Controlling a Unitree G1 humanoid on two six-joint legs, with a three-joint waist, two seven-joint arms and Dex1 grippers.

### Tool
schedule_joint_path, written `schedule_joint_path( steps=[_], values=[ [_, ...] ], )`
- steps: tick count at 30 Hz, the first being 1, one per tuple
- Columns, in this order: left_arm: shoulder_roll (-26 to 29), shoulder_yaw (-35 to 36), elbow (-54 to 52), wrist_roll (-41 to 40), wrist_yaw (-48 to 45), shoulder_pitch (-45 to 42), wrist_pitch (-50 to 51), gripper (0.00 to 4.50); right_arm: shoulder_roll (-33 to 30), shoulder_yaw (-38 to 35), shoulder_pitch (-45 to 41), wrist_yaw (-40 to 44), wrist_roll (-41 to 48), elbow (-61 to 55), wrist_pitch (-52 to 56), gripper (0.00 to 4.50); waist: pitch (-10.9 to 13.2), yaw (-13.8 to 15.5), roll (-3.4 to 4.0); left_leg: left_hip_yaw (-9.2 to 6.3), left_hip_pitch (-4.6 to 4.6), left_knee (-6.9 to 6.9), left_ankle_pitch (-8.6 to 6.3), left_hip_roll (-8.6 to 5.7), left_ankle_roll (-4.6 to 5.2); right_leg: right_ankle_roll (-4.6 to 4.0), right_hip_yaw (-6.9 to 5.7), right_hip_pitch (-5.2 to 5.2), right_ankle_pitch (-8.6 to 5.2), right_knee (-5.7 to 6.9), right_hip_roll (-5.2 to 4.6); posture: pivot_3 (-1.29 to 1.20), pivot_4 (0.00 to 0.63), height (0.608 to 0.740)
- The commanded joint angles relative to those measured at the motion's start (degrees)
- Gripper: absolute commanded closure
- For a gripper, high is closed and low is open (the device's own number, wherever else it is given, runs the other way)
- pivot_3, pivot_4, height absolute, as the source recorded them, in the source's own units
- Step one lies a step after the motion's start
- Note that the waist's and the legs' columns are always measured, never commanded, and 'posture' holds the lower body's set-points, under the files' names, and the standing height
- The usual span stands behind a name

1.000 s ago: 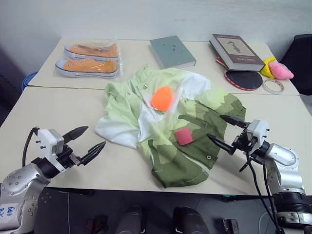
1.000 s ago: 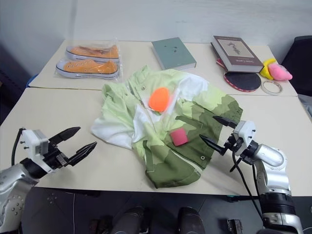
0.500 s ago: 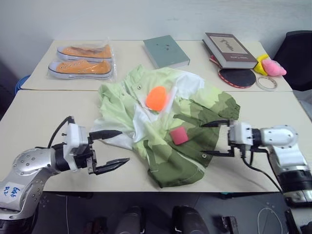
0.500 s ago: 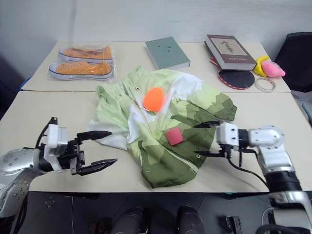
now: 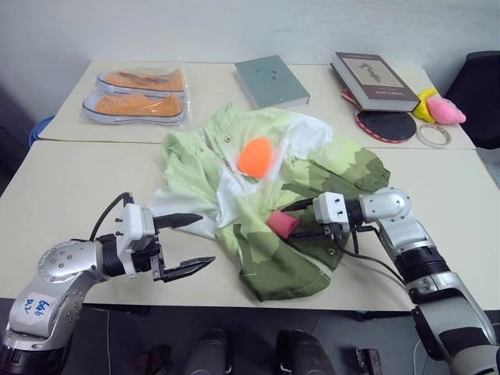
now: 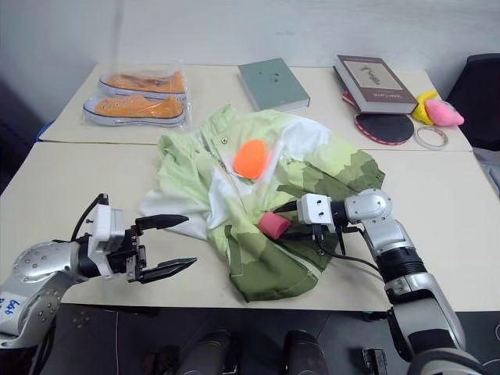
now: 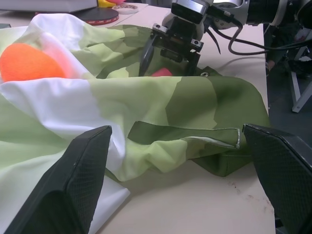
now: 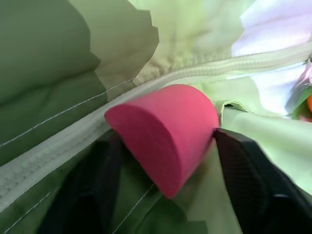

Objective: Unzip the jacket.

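Reaching in, right fingers (image 5: 298,220) now pinch pink block (image 5: 282,223) on jacket (image 5: 273,266).

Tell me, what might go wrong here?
The right gripper is closing around the pink block lying on the jacket, so it may pinch the block or loose cloth rather than the zipper. The orange ball resting higher on the jacket could roll off if the cloth gets tugged. The left gripper is open beside the jacket, so nothing pins it down.

— Jacket (image 5: 269,187) colours?
— Patches of light green, olive green and white.
— On top of it?
— Orange blob (image 5: 255,156), pink block (image 5: 282,223).
— Elsewhere?
— Orange shoes (image 5: 138,95), grey-green book (image 5: 272,80), beige bench (image 5: 74,180).
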Motion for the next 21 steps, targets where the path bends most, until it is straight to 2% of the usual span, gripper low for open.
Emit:
schedule_joint_path(
  steps=[1, 3, 6, 10, 13, 16, 18, 21],
  values=[
    [-0.7, -0.1, -2.0, 0.7, 0.5, 0.9, -1.3, 0.00, -0.1, -2.2, 0.6, -0.1, 2.6, -1.5, 0.7, 2.90, 0.0, 0.0, 0.00, 0.00, 0.00, 0.00, 0.00, 0.00, 0.00, 0.00, 0.00, -0.01, 0.00, 0.01, 0.00, 0.00, 0.150, 0.740],
    [-1.0, -0.3, -2.0, 1.0, 0.6, 1.1, -1.4, 0.00, -0.7, -3.1, 1.6, 0.4, 4.2, -3.0, 1.7, 3.46, 0.0, 0.0, 0.00, 0.01, 0.00, 0.00, 0.00, 0.02, 0.00, 0.00, 0.00, -0.02, 0.00, 0.01, 0.01, 0.00, 0.150, 0.740],
    [-1.3, -0.6, -1.7, 1.3, 0.6, 0.9, -1.6, 0.00, -2.5, -5.4, 3.9, 1.2, 7.2, -6.0, 3.6, 3.92, 0.0, 0.0, 0.00, 0.01, 0.00, 0.00, 0.00, 0.01, 0.00, 0.00, 0.00, -0.01, 0.00, 0.00, 0.01, 0.00, 0.150, 0.740],
    [-1.5, -0.6, -1.5, 1.5, 0.6, 0.8, -2.1, 0.00, -7.5, -15.1, 9.6, -3.8, 14.0, -12.9, 10.3, 3.96, 0.0, 0.8, 0.01, -0.02, -0.06, 0.01, -0.02, -0.03, 0.02, 0.00, -0.01, -0.01, 0.00, -0.02, -0.05, 0.00, 0.150, 0.740],
    [-1.8, -0.2, -1.5, 1.7, 0.7, 1.2, -2.7, 0.00, -12.9, -23.5, 13.5, -9.8, 14.7, -13.4, 13.5, 3.96, 0.0, 1.0, 0.01, 0.00, -0.08, 0.05, -0.05, -0.05, 0.08, 0.00, 0.00, 0.00, 0.01, -0.04, -0.09, 0.00, 0.150, 0.740],
    [-2.3, -0.4, -1.1, 1.5, 0.6, 1.0, -2.9, 0.00, -19.6, -29.6, 16.4, -16.1, 10.2, -4.6, 10.5, 3.96, 0.0, 1.1, 0.01, 0.02, -0.06, 0.03, -0.05, -0.04, 0.07, 0.00, -0.01, 0.00, 0.00, -0.05, -0.07, 0.00, 0.150, 0.740],
    [-2.4, -1.6, -0.6, 0.8, -0.4, 0.1, -2.1, 0.00, -23.0, -30.1, 16.9, -20.1, 6.7, 4.4, 9.1, 3.96, 0.0, 1.1, 0.00, 0.07, -0.05, 0.03, -0.04, -0.03, 0.07, 0.00, -0.01, 0.00, 0.00, -0.05, -0.04, 0.00, 0.150, 0.740],
    [-2.7, -3.3, 0.8, 1.5, -1.0, -2.2, -2.3, 0.00, -24.6, -29.0, 14.9, -24.6, 2.5, 15.9, 5.1, 3.96, 0.0, 0.8, -0.01, 0.22, 0.09, 0.03, -0.04, -0.01, 0.07, 0.00, 0.07, 0.03, 0.00, -0.07, -0.04, 0.00, 0.150, 0.740]
  ],
)
